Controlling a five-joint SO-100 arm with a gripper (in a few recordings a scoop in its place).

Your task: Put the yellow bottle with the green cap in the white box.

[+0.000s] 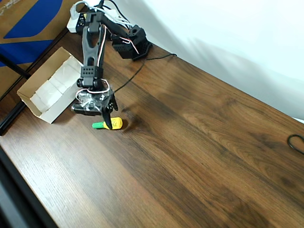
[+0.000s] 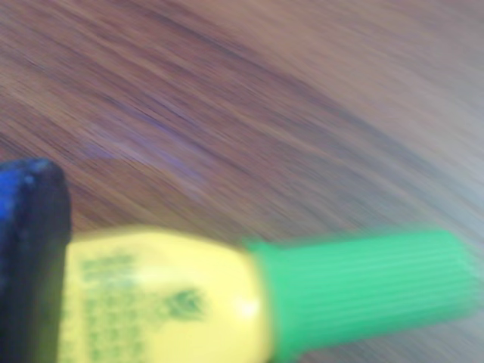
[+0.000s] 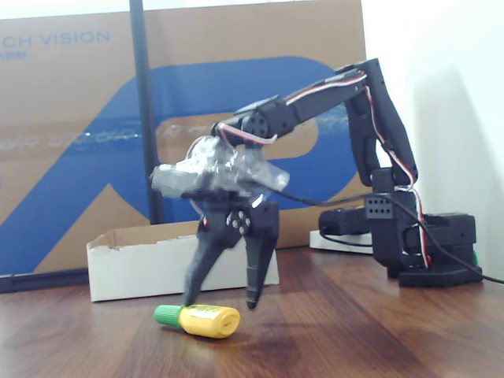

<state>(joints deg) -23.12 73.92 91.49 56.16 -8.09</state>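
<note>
The yellow bottle with the green cap (image 1: 111,124) lies on its side on the wooden table, cap pointing left in the overhead view. My gripper (image 1: 109,118) hangs right over it, open, its two fingers spread on either side of the yellow body without clamping it. From the fixed view the bottle (image 3: 201,320) rests just below the fingertips of the gripper (image 3: 223,299). In the wrist view the bottle (image 2: 166,302) is close up and blurred, with one dark finger (image 2: 30,257) at its left end. The white box (image 1: 61,110) stands open-topped just left of the gripper, and behind it in the fixed view (image 3: 142,276).
The arm's black base (image 1: 133,45) sits at the table's far edge with cables trailing from it. A blue-and-brown cardboard sheet (image 3: 79,157) stands behind the box. A black pole (image 3: 144,110) rises in front of that sheet. A black cable (image 1: 297,142) lies at the right edge.
</note>
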